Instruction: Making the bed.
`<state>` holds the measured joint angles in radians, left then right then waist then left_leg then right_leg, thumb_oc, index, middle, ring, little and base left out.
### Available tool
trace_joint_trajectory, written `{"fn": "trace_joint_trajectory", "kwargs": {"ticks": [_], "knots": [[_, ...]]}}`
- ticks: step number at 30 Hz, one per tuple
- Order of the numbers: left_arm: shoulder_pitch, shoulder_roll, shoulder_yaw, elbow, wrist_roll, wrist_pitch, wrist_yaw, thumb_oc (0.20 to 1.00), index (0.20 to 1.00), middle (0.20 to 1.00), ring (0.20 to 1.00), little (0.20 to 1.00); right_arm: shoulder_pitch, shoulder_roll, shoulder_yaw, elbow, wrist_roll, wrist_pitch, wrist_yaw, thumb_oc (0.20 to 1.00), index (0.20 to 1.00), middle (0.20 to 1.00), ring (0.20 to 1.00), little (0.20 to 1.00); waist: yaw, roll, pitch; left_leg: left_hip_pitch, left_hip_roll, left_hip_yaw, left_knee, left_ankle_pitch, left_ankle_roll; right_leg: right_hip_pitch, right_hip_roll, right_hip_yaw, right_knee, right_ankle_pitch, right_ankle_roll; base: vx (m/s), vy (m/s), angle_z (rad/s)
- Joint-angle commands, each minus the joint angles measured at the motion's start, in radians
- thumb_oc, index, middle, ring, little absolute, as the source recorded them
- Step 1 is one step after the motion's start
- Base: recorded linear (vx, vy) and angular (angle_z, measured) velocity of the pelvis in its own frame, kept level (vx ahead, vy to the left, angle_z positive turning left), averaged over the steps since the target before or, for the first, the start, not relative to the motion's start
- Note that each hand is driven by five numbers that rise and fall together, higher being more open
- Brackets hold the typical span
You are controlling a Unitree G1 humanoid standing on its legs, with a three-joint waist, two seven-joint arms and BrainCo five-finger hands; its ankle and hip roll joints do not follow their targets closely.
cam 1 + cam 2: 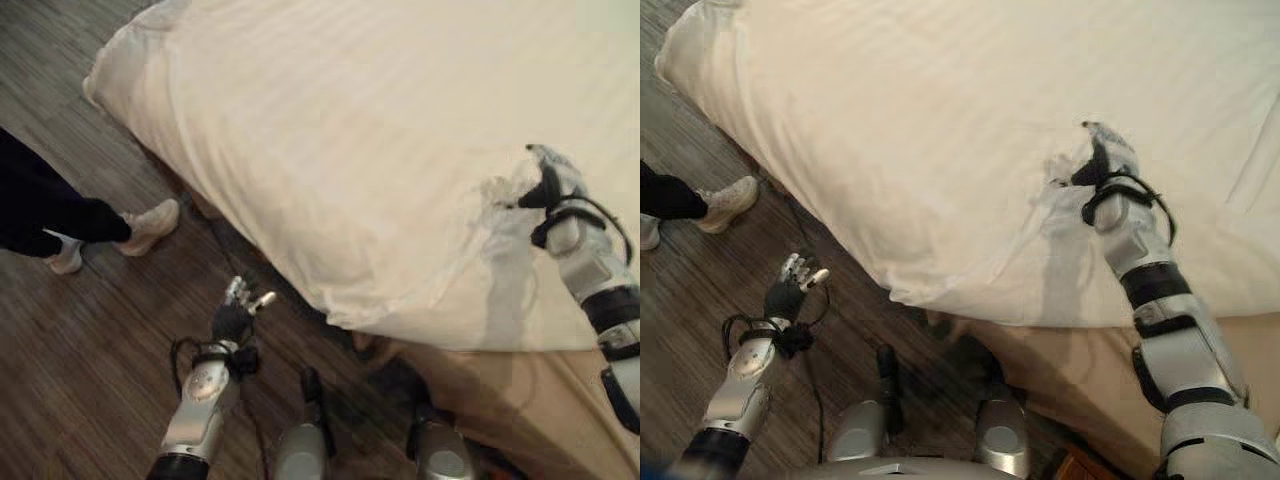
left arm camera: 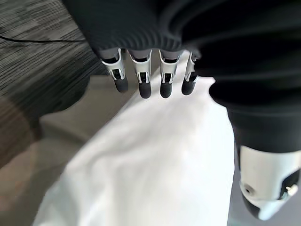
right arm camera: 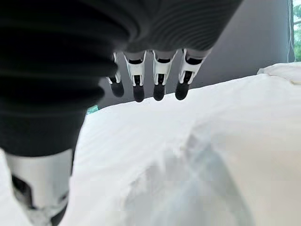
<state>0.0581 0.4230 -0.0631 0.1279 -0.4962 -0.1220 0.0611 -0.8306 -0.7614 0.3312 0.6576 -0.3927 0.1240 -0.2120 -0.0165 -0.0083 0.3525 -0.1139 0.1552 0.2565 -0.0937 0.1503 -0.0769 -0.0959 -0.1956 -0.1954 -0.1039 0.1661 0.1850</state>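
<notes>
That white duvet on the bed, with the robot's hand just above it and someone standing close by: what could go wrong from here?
The right hand moves open just above a bunched patch of the white duvet with fingers looking relaxed, so it might slip off, or just deepen the wrinkle. The duvet's corner overhangs the bed's edge and could slide to the floor. The left hand hangs open over the floor, not far from a person's shoes, so a swing could come close.

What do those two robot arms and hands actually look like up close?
Both arms are built of silver-grey segments joined by dark bands. The left hand and the right hand each have a dark ribbed cover over the back and wrist, with silver fingers ending in dark rounded tips and a thicker silver thumb set apart. Black cables loop round each wrist.
</notes>
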Motion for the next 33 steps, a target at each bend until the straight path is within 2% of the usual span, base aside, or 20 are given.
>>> {"fn": "trace_joint_trajectory", "kwargs": {"ticks": [1, 2, 4, 6, 7, 10, 11, 15, 16, 17, 19, 22, 23, 24, 26, 28, 29, 30, 31, 33], "knots": [[-0.044, 0.088, 0.021, -0.098, -0.024, -0.064, -0.042, 1.000, 1.000, 1.000, 1.000, 1.000, -0.156, -0.064, 0.040, 0.052, -0.036, -0.015, -0.063, 1.000, 1.000, 1.000, 1.000, 1.000, -0.005, 0.012, -0.082, 0.046, 0.043, 0.006, 0.006, -0.093, -0.124, -0.187, -0.073, 0.016, 0.017, 0.004, 0.018, 0.08, -0.198, -0.03], [-0.038, 0.090, 0.028, -0.123, -0.051, -0.073, -0.050, 1.000, 1.000, 1.000, 1.000, 1.000, -0.198, -0.102, 0.061, 0.097, -0.033, -0.015, -0.068, 1.000, 1.000, 1.000, 1.000, 1.000, -0.005, 0.034, -0.088, 0.020, 0.055, 0.005, 0.006, -0.079, -0.135, -0.203, -0.065, 0.016, 0.017, -0.009, 0.014, 0.06, -0.141, -0.02], [-0.035, 0.085, 0.035, -0.134, -0.066, -0.075, -0.050, 1.000, 1.000, 1.000, 1.000, 1.000, -0.224, -0.120, 0.078, 0.122, -0.029, -0.018, -0.072, 1.000, 1.000, 1.000, 1.000, 1.000, -0.007, 0.048, -0.091, 0.005, 0.061, 0.005, 0.006, -0.070, -0.141, -0.215, -0.059, 0.017, 0.017, -0.014, 0.011, 0.04, -0.125, 0.06], [-0.034, 0.078, 0.032, -0.158, -0.087, -0.080, -0.054, 1.000, 1.000, 1.000, 1.000, 1.000, -0.276, -0.152, 0.118, 0.206, -0.015, -0.020, -0.076, 1.000, 1.000, 1.000, 1.000, 1.000, -0.006, 0.076, -0.089, -0.028, 0.071, 0.008, 0.006, -0.051, -0.153, -0.238, -0.052, 0.018, 0.017, -0.030, 0.009, 0.01, -0.117, 0.10], [-0.035, 0.077, 0.033, -0.158, -0.087, -0.080, -0.054, 1.000, 1.000, 1.000, 1.000, 1.000, -0.280, -0.152, 0.120, 0.207, -0.015, -0.020, -0.077, 1.000, 1.000, 1.000, 1.000, 1.000, -0.007, 0.076, -0.090, -0.033, 0.071, 0.008, 0.006, -0.047, -0.153, -0.243, -0.052, 0.018, 0.017, -0.026, 0.007, -0.01, -0.083, 0.02], [-0.035, 0.084, 0.038, -0.185, -0.098, -0.091, -0.055, 1.000, 1.000, 1.000, 1.000, 1.000, -0.366, -0.158, 0.200, 0.317, -0.009, -0.030, -0.064, 1.000, 1.000, 1.000, 1.000, 1.000, 0.000, 0.111, -0.074, -0.091, 0.068, 0.009, 0.006, -0.030, -0.157, -0.308, -0.042, 0.044, 0.017, -0.023, 0.007, -0.05, -0.047, -0.05], [-0.036, 0.083, 0.039, -0.185, -0.098, -0.091, -0.055, 1.000, 1.000, 1.000, 1.000, 1.000, -0.369, -0.157, 0.203, 0.319, -0.008, -0.030, -0.065, 1.000, 1.000, 1.000, 1.000, 1.000, 0.000, 0.110, -0.076, -0.096, 0.068, 0.010, 0.006, -0.027, -0.157, -0.314, -0.042, 0.045, 0.017, -0.019, 0.005, -0.06, -0.035, -0.17], [-0.032, 0.074, 0.047, -0.196, -0.099, -0.092, -0.054, 1.000, 1.000, 1.000, 1.000, 1.000, -0.371, -0.173, 0.202, 0.412, 0.028, -0.028, -0.049, 1.000, 1.000, 1.000, 1.000, 1.000, 0.001, 0.145, -0.073, -0.154, 0.056, 0.023, 0.006, -0.011, -0.166, -0.375, -0.053, 0.065, 0.017, -0.011, 0.011, -0.05, -0.006, -0.13], [-0.029, 0.066, 0.044, -0.190, -0.102, -0.089, -0.056, 1.000, 1.000, 1.000, 1.000, 1.000, -0.371, -0.171, 0.212, 0.429, 0.029, -0.028, -0.040, 0.404, 0.404, 0.404, 0.404, 0.404, -0.001, 0.150, -0.075, -0.161, 0.055, 0.027, 0.006, -0.010, -0.168, -0.386, -0.051, 0.070, 0.017, -0.010, 0.010, -0.01, 0.006, -0.05], [-0.028, 0.048, 0.036, -0.183, -0.102, -0.088, -0.056, 1.000, 1.000, 1.000, 1.000, 1.000, -0.375, -0.159, 0.218, 0.454, 0.027, -0.026, -0.034, 0.200, 0.200, 0.200, 0.200, 0.200, -0.007, 0.155, -0.077, -0.158, 0.059, 0.034, 0.006, -0.015, -0.168, -0.390, -0.047, 0.083, 0.017, -0.008, 0.010, 0.00, 0.002, -0.05], [-0.028, 0.044, 0.034, -0.180, -0.100, -0.087, -0.056, 1.000, 1.000, 1.000, 1.000, 1.000, -0.383, -0.152, 0.227, 0.464, 0.027, -0.026, -0.031, 0.200, 0.200, 0.200, 0.200, 0.200, -0.006, 0.155, -0.077, -0.152, 0.059, 0.035, 0.006, -0.018, -0.166, -0.385, -0.045, 0.087, 0.017, -0.009, 0.009, 0.01, 0.006, -0.08], [-0.036, 0.028, 0.023, -0.166, -0.091, -0.088, -0.050, 1.000, 1.000, 1.000, 1.000, 1.000, -0.369, -0.134, 0.227, 0.431, 0.035, -0.029, -0.042, 0.200, 0.200, 0.200, 0.200, 0.200, -0.011, 0.141, -0.068, -0.107, 0.030, 0.004, 0.006, -0.053, -0.146, -0.364, -0.033, 0.118, 0.017, -0.012, 0.004, 0.01, 0.011, -0.03], [-0.041, 0.010, 0.023, -0.152, -0.073, -0.085, -0.039, 1.000, 1.000, 1.000, 1.000, 1.000, -0.278, -0.131, 0.174, 0.346, 0.056, -0.034, -0.042, 0.200, 0.200, 0.200, 0.200, 0.200, -0.020, 0.130, -0.057, -0.062, -0.010, -0.032, 0.014, -0.082, -0.120, -0.332, -0.042, 0.123, 0.017, -0.003, 0.003, 0.02, 0.003, -0.03], [-0.038, 0.006, 0.021, -0.149, -0.069, -0.081, -0.038, 1.000, 1.000, 1.000, 1.000, 1.000, -0.215, -0.131, 0.121, 0.273, 0.068, -0.031, -0.051, 0.200, 0.200, 0.200, 0.200, 0.200, -0.033, 0.119, -0.045, -0.036, -0.022, -0.041, 0.064, -0.125, -0.105, -0.294, -0.053, 0.120, 0.017, -0.003, -0.001, 0.00, 0.000, 0.00], [-0.044, 0.010, 0.025, -0.147, -0.075, -0.080, -0.037, 1.000, 1.000, 1.000, 1.000, 1.000, -0.076, -0.129, 0.053, 0.106, 0.043, -0.028, -0.051, 0.200, 0.200, 0.200, 0.200, 0.200, -0.046, 0.084, -0.031, 0.011, -0.058, -0.090, 0.230, -0.224, -0.085, -0.240, -0.061, 0.121, 0.017, 0.012, -0.018, -0.06, 0.014, 0.13], [-0.050, 0.021, 0.017, -0.136, -0.104, -0.064, -0.057, 1.000, 1.000, 1.000, 1.000, 1.000, 0.108, -0.112, -0.050, 0.023, 0.023, -0.025, -0.047, 0.200, 0.200, 0.200, 0.200, 0.200, -0.104, 0.060, -0.049, 0.108, -0.037, -0.021, 0.196, -0.262, -0.069, -0.196, -0.064, 0.097, 0.017, 0.021, -0.015, -0.06, 0.067, 0.06], [-0.049, 0.027, 0.012, -0.136, -0.105, -0.065, -0.057, 1.000, 1.000, 1.000, 1.000, 1.000, 0.126, -0.111, -0.065, 0.013, 0.019, -0.023, -0.045, 0.200, 0.200, 0.200, 0.200, 0.200, -0.097, 0.056, -0.047, 0.119, -0.038, -0.019, 0.188, -0.260, -0.069, -0.190, -0.064, 0.098, 0.017, 0.020, -0.014, -0.06, 0.216, 0.18], [-0.036, 0.023, 0.017, -0.117, -0.104, -0.041, -0.063, 1.000, 1.000, 1.000, 1.000, 1.000, 0.270, -0.092, -0.165, -0.098, -0.006, -0.026, -0.036, 0.200, 0.200, 0.200, 0.200, 0.200, -0.128, 0.045, -0.069, 0.190, -0.058, 0.005, 0.133, -0.276, -0.052, -0.173, -0.059, 0.092, 0.017, 0.035, 0.002, -0.16, 0.267, 0.16], [-0.050, 0.023, 0.012, -0.096, -0.095, -0.026, -0.064, 1.000, 1.000, 1.000, 1.000, 1.000, 0.336, -0.083, -0.214, -0.123, 0.003, -0.030, -0.032, 0.200, 0.200, 0.200, 0.200, 0.200, -0.147, 0.033, -0.079, 0.208, -0.062, 0.030, 0.111, -0.268, -0.044, -0.169, -0.072, 0.084, 0.017, 0.051, 0.009, -0.17, 0.265, 0.16], [-0.056, 0.035, 0.011, -0.079, -0.089, -0.012, -0.069, 1.000, 1.000, 1.000, 1.000, 1.000, 0.393, -0.077, -0.257, -0.162, 0.000, -0.030, -0.017, 0.200, 0.200, 0.200, 0.200, 0.200, -0.157, 0.020, -0.088, 0.230, -0.071, 0.039, 0.088, -0.268, -0.036, -0.162, -0.080, 0.073, 0.020, 0.068, 0.021, -0.15, 0.150, -0.11]]}}
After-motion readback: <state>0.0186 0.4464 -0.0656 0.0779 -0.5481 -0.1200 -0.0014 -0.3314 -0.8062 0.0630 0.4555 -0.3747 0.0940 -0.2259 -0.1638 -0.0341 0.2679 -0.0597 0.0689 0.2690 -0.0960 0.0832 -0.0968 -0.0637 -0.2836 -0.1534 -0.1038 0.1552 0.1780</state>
